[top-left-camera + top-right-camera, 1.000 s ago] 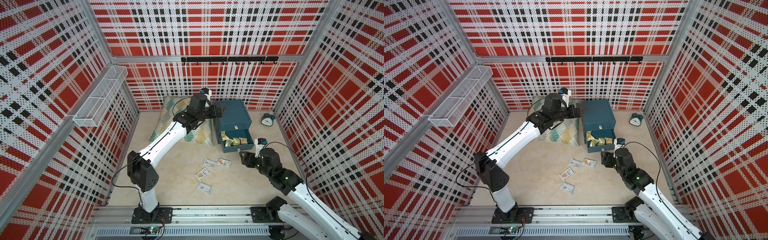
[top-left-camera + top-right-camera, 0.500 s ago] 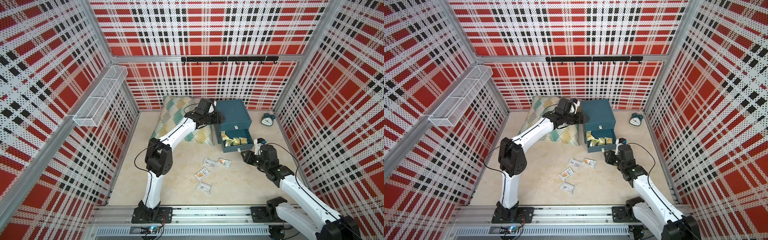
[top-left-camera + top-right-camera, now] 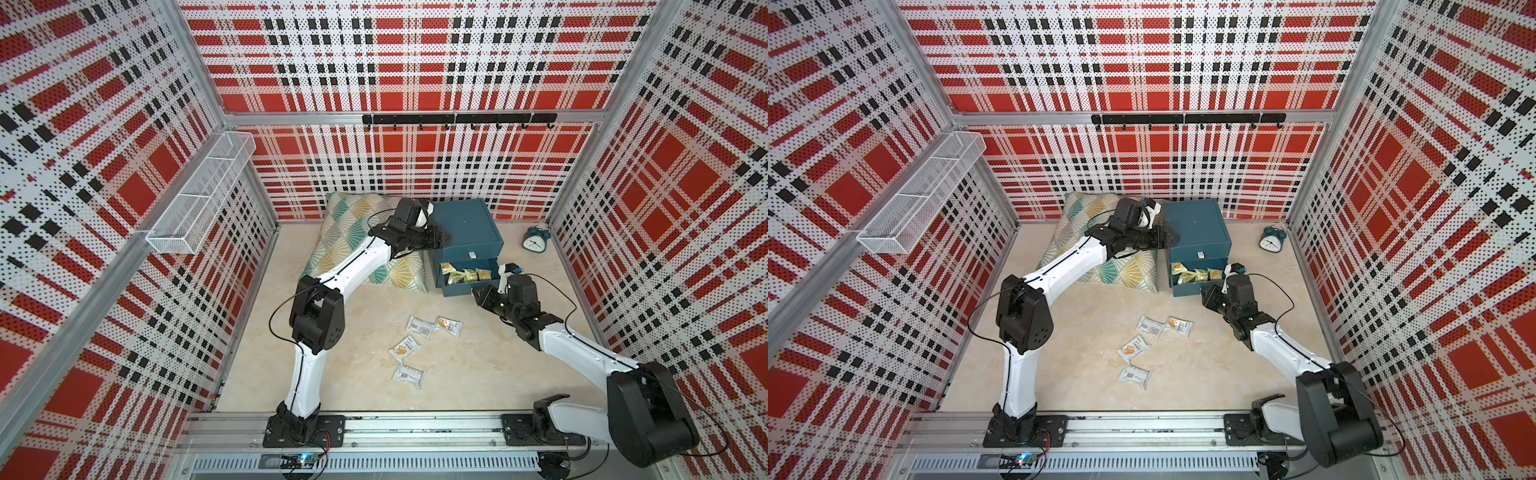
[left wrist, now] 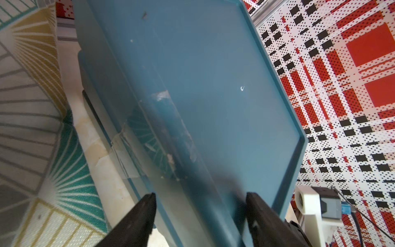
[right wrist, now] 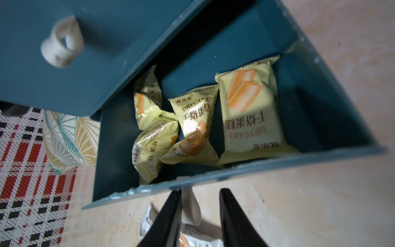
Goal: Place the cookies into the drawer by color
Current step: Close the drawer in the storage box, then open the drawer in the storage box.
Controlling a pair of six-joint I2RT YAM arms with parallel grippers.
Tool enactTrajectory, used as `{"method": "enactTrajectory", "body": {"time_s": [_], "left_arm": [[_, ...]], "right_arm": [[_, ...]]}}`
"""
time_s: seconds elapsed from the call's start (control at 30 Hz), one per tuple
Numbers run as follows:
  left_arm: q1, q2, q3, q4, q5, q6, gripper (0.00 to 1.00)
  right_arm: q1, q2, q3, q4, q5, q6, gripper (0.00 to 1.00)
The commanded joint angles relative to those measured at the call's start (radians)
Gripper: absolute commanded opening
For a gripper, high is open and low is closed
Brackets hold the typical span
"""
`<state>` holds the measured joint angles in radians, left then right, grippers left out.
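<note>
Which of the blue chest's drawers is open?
The drawer just below the chest's top drawer: it is pulled out, showing yellow cookies inside, while the top drawer sits flush and shut.

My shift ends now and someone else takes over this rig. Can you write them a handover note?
Left tool: straddles the top edge of the teal chest, beside the cushion; I cannot tell whether it is clamped.
Right tool: partly closed, jaws on either side of the open drawer's white handle.
Done: four yellow cookies lie in the open drawer, just below the shut top drawer.
Left: four white cookies lie on the floor in front of the chest. No black cookies are in view.
</note>
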<state>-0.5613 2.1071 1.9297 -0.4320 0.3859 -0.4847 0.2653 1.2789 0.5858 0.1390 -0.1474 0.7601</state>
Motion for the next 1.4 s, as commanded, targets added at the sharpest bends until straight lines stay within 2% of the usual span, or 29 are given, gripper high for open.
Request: {"method": "enactTrajectory", "body": {"time_s": [0.0,0.47,0.6,0.77,0.87,0.97,1.0,1.2,1.37], "left_arm": [[0.008,-0.004,-0.039,-0.035,0.004,0.026,0.71],[0.006,-0.035,-0.087,-0.011,0.023,0.023,0.71],[0.006,-0.047,-0.096,-0.008,0.027,0.023,0.71],[0.005,-0.060,-0.102,-0.002,0.034,0.021,0.72],[0.007,-0.069,-0.108,0.003,0.041,0.018,0.76],[0.007,-0.082,-0.118,0.016,0.051,0.012,0.90],[0.006,-0.089,-0.124,0.022,0.054,0.013,0.99],[0.002,-0.096,-0.141,0.036,0.056,0.012,0.99],[0.003,-0.090,-0.143,0.035,0.056,0.011,0.99]], "right_arm": [[-0.008,0.056,0.042,0.131,0.046,0.050,0.37],[-0.008,0.326,0.159,0.372,0.041,0.216,0.37],[-0.006,0.316,0.139,0.402,0.041,0.245,0.37],[-0.006,0.220,0.037,0.406,0.075,0.249,0.42],[-0.006,0.175,-0.024,0.414,0.091,0.245,0.47],[-0.006,0.178,-0.055,0.418,0.092,0.236,0.52],[-0.008,0.189,-0.062,0.431,0.089,0.237,0.53],[-0.008,0.296,-0.056,0.512,0.057,0.263,0.53],[-0.008,0.398,-0.020,0.575,0.028,0.293,0.48]]}}
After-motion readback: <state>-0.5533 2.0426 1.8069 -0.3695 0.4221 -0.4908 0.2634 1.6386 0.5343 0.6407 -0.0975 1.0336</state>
